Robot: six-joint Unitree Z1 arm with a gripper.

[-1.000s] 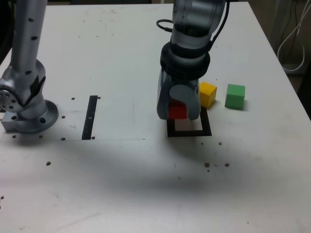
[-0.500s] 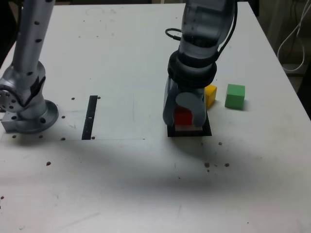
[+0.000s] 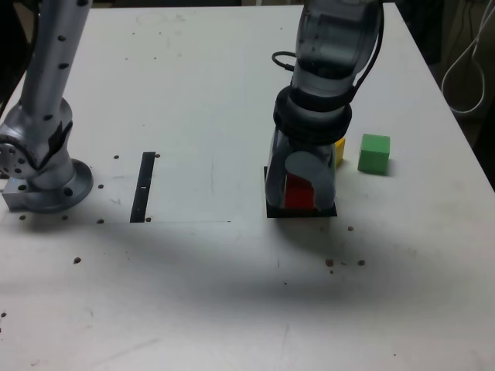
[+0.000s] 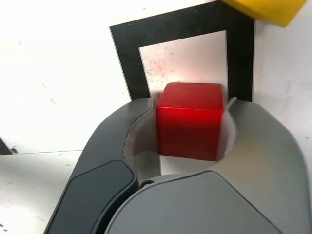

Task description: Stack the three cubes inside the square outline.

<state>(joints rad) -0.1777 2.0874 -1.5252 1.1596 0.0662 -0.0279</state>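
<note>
Straddling the red cube (image 4: 190,122), the gripper (image 4: 192,100) has a jaw close on either side of it. Opening narrow, about cube width. Cannot tell whether both jaws press on the cube or one stands just off it.

Gripper points down at the table (image 3: 209,286), fingertips low over the square outline (image 3: 303,212). Red cube between them, at the outline. In the wrist view it covers part of the pale centre; the rest of the centre and much of the black border show beyond it. Cannot tell whether its underside touches the table.

Yellow cube (image 3: 339,151) near the outline, outside it. Exterior view: mostly behind the gripper, only a strip showing on the gripper's right. Wrist view: just part of it, near a corner of the border.

Green cube (image 3: 374,154) on the table, farther out to the exterior view's right, apart from the yellow, fully in sight. Cubes not stacked.

Black strip (image 3: 143,187) lies flat, well apart from the outline, toward the exterior view's left. Beyond it, the arm's base (image 3: 50,185) at that view's left edge. Pale cable (image 3: 462,108) loops at the far right of the same view, past the table edge.
</note>
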